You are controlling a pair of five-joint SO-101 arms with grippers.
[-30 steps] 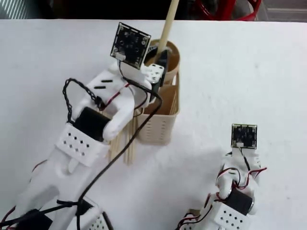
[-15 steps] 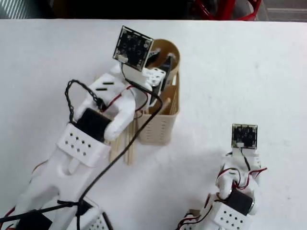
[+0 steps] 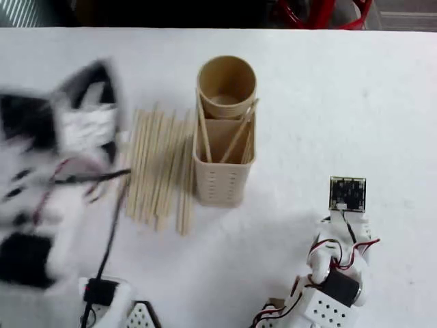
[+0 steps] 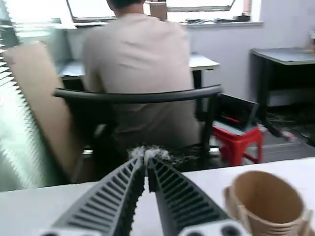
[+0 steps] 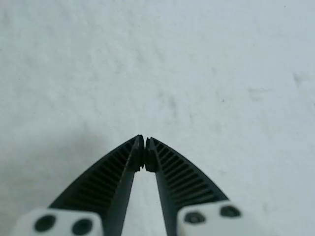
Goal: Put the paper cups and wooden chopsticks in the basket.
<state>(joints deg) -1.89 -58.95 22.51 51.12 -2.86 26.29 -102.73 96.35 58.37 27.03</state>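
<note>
Briefly, stock on hand, largest first.

1. Desk (image 3: 355, 102): white, flat, carries every item below.
2. Basket (image 3: 222, 181): pale perforated plastic, upright near the desk's middle. A couple of sticks lean inside it.
3. Paper cups (image 3: 227, 85): a nested tan stack standing at the basket's far end, inside it as far as I can judge. Light and thin-walled, so easily crushed. I would pinch the rim gently and leave the side wall alone.
4. Chopsticks (image 3: 160, 164): a loose fan of pale wooden sticks lying flat on the desk just beside the basket, not yet inside. Light, stiff, smooth and likely to roll or slip. I would take one or a few across the middle of their length so they hang balanced, then tip them in end first.
5. Left tool (image 4: 146, 160): my ribbed jaws are together with nothing between them, raised above the desk, the cup stack near.
6. Right tool (image 5: 144, 147): jaws together and empty, over bare desk, well apart from the basket and the sticks.
</note>
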